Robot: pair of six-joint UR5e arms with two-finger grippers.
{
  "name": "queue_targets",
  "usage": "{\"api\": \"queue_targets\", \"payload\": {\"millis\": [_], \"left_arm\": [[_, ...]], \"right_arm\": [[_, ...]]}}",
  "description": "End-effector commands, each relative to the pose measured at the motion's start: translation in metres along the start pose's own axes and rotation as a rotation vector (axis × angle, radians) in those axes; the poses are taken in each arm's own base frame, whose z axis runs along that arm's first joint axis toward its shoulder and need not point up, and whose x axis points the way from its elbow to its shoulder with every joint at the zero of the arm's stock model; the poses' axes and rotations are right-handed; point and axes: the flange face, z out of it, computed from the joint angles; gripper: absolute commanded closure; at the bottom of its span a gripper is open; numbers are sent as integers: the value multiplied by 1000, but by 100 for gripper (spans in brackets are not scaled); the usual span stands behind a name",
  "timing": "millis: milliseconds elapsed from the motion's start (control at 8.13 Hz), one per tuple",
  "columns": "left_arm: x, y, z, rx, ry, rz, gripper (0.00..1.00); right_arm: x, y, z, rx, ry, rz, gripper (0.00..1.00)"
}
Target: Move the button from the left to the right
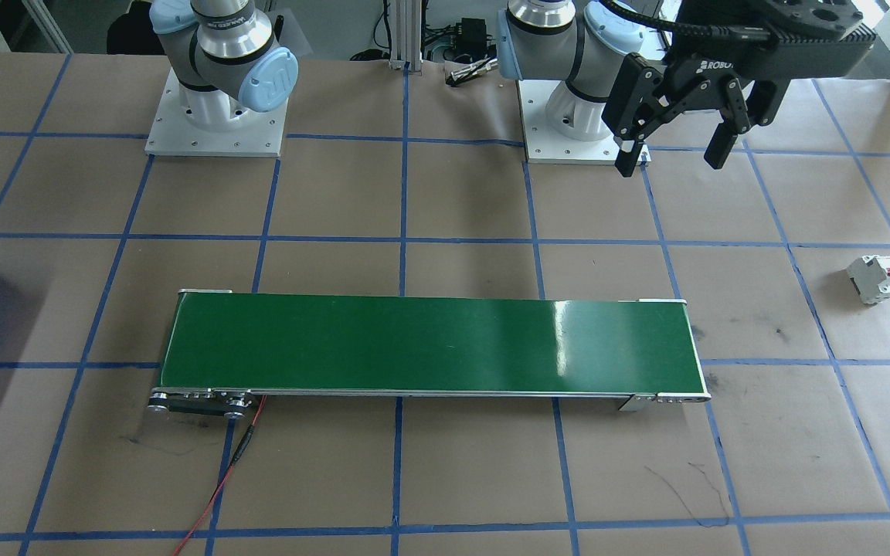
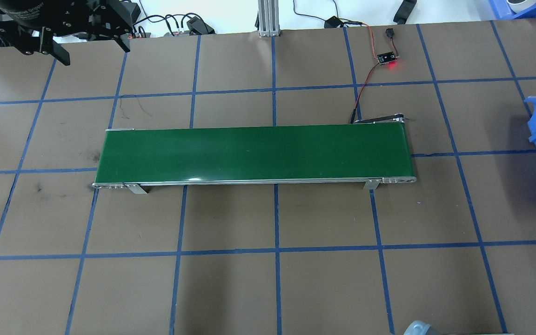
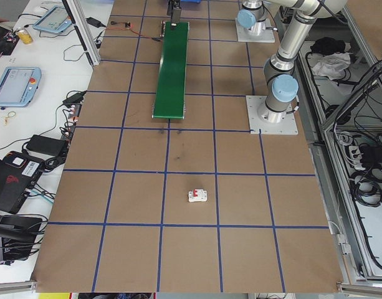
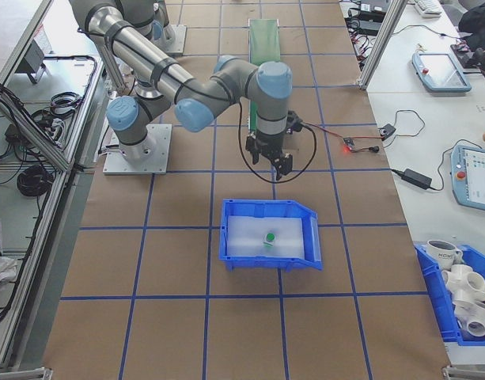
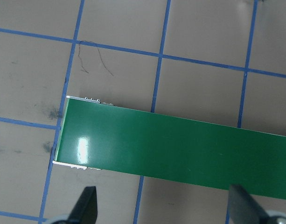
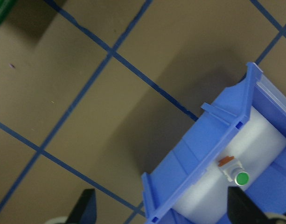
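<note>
Button in the bin, both my claws empty

The button (image 6: 237,176) lies in the blue bin (image 6: 198,161) under my right claw (image 6: 161,207), fingers wide apart, empty. Farther off, my left claw (image 1: 673,150) hangs spread, empty, past the green belt (image 1: 429,344).

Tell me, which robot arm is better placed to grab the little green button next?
The right arm. Its open end effector hangs just beside the blue bin holding the button. The left end effector is far off, near the conveyor belt's other end.
</note>
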Motion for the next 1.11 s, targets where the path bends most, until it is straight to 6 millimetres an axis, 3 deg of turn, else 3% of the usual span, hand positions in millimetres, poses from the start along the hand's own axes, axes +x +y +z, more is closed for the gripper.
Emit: {"api": "queue_targets", "payload": {"millis": [0,246,369,492,615,984], "left_arm": [[0,0,-1,1,0,0,0],[0,0,-1,1,0,0,0],[0,0,-1,1,0,0,0],[0,0,-1,1,0,0,0],[0,1,1,-11,-2,0,0],[0,0,9,-42,-6,46,0]], "right_arm": [[-112,-80,-67,13,-8,216,0],[-197,-146,-92,50,10,334,0],[-242,-177,-94,59,5,388,0],[-273,-195,-94,67,-13,473,0],[-280,-206,-88,63,-23,532,0],[-265,-231,-100,188,-18,547,0]]}}
